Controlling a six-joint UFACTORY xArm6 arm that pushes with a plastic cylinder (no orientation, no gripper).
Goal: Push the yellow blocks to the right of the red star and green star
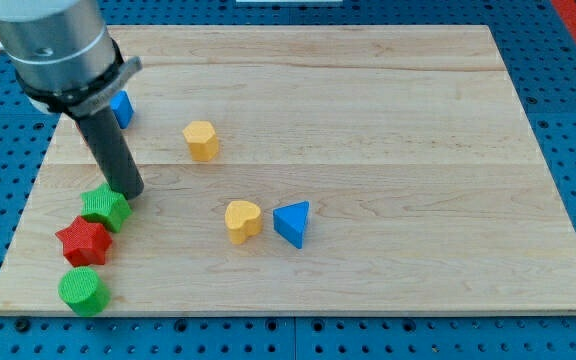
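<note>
Near the tabletop's [388, 120] left edge, my tip [130, 193] touches the green star [105, 207] above the red star [84, 242]; no hand exists. You should circle left of the yellow hexagon [201, 140] and yellow heart [242, 220], already rightward, nudging gently.

My tip [131, 192] touches the green star [105, 208] above the red star [84, 242]; both yellow blocks [201, 140] lie rightward.

Blue block [121, 108] mostly hidden behind arm; shape unclear.
</note>
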